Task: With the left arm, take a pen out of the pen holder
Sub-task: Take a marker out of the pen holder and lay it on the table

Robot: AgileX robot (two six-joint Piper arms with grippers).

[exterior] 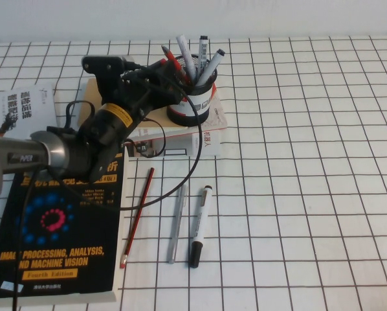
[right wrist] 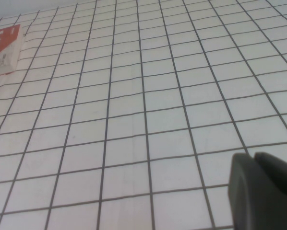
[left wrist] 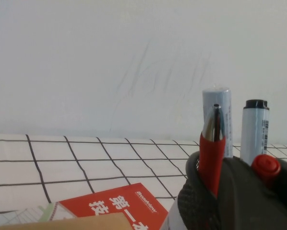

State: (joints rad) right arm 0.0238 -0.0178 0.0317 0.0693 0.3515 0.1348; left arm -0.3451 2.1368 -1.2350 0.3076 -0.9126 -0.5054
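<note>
Textbook (exterior: 51, 240) with dark cover sits closest, front left, with a red pencil (exterior: 138, 217), silver pen (exterior: 177, 223) and black marker (exterior: 200, 227) lying side by side just right of it. Behind them, the pen holder (exterior: 192, 103), black mesh, stands upright on a red-and-white book (exterior: 210, 133), several markers (exterior: 188, 55) sticking out. Left gripper (exterior: 167, 68) is at the holder's rim on the robot's left side. In the left wrist view its dark fingers (left wrist: 249, 191) look clenched around a red-capped pen (left wrist: 212, 153) that is upright in the holder, not lifted out yet. Right gripper (right wrist: 261, 187) shows only in its own wrist view, over bare grid; cannot tell its state. Risks, as judgement: the holder looks light and sits raised on the book, so a pull off the pen's axis could tip it or drag it along. A silver-tipped red pen (left wrist: 266, 167) sits just beside the fingers and could get caught and come up too. The grip looks high on the pen near its tip, so it may slip. The left arm's black cable (exterior: 190, 168) droops near the pencil and could sweep it. Surface is a white table (exterior: 310, 194) with a black grid, matte and flat. Plain white wall (exterior: 277, 16) behind, and another book (exterior: 25, 107) at far left.
</note>
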